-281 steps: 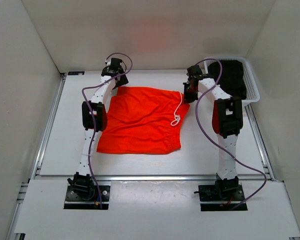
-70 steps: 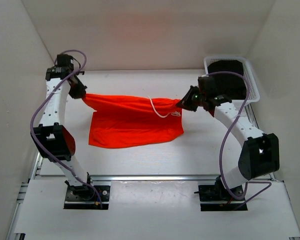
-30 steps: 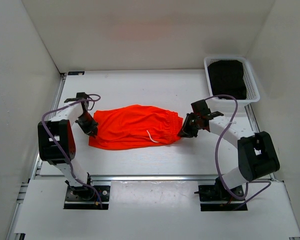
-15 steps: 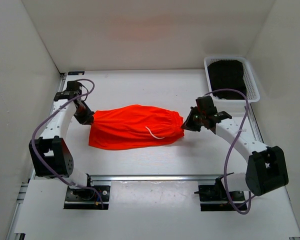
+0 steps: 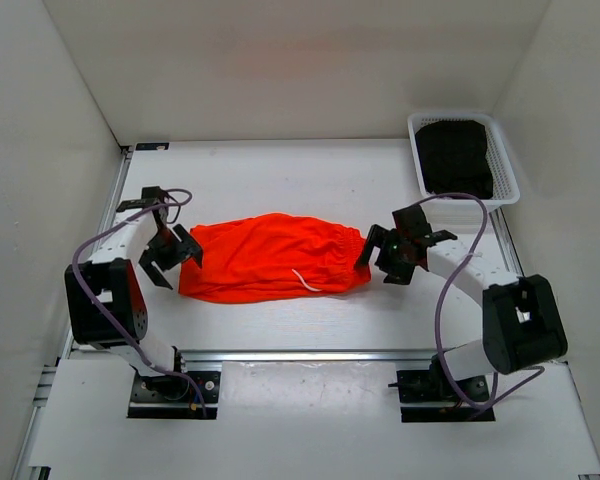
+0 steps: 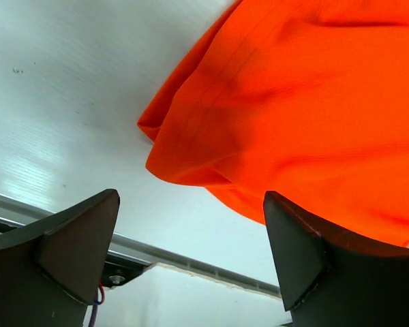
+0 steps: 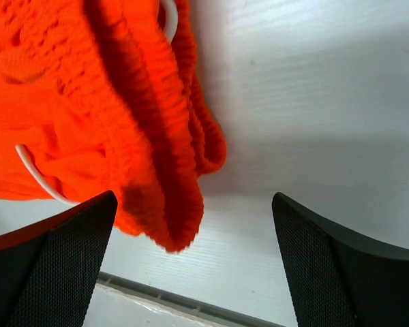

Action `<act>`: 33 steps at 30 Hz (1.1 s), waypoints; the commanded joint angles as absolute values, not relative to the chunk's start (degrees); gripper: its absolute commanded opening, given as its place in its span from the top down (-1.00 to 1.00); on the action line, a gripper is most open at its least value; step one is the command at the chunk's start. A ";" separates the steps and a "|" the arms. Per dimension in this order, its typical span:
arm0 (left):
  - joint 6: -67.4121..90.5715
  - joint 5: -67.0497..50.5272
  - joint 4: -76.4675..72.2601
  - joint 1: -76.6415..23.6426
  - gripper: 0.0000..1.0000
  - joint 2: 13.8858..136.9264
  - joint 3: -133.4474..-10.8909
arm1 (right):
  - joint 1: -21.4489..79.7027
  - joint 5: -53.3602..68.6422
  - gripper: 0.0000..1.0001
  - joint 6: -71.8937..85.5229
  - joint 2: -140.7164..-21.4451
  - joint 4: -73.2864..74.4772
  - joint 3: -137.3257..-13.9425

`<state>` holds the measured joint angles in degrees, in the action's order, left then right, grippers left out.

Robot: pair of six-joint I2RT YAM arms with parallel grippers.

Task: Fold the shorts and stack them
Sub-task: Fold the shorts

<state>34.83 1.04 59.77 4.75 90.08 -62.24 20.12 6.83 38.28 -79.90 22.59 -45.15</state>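
The orange-red shorts [image 5: 270,256] lie folded lengthwise in a long band on the white table, with the gathered waistband at the right end and the white drawstring [image 5: 305,283] curling on the front edge. My left gripper [image 5: 170,257] stands open just off the shorts' left end, nothing between its fingers; the left wrist view shows the folded hem corner [image 6: 191,146] just ahead of the jaws. My right gripper [image 5: 388,255] is open at the waistband end, and the right wrist view shows the waistband [image 7: 157,170] free ahead of the open fingers.
A white basket [image 5: 507,170] at the back right holds dark folded fabric [image 5: 456,155]. An aluminium rail [image 5: 300,355] runs along the table's front edge, and white walls enclose the left, back and right sides.
Both grippers, shut on the shorts' ends half a second ago, have opened and let go. The shorts now lie loose, a little flatter, with both grippers slightly nearer the front.
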 commanded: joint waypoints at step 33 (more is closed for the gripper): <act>31.11 -10.02 51.06 -0.08 0.80 99.30 -67.67 | 19.24 -12.12 1.00 29.27 -78.84 33.57 -64.15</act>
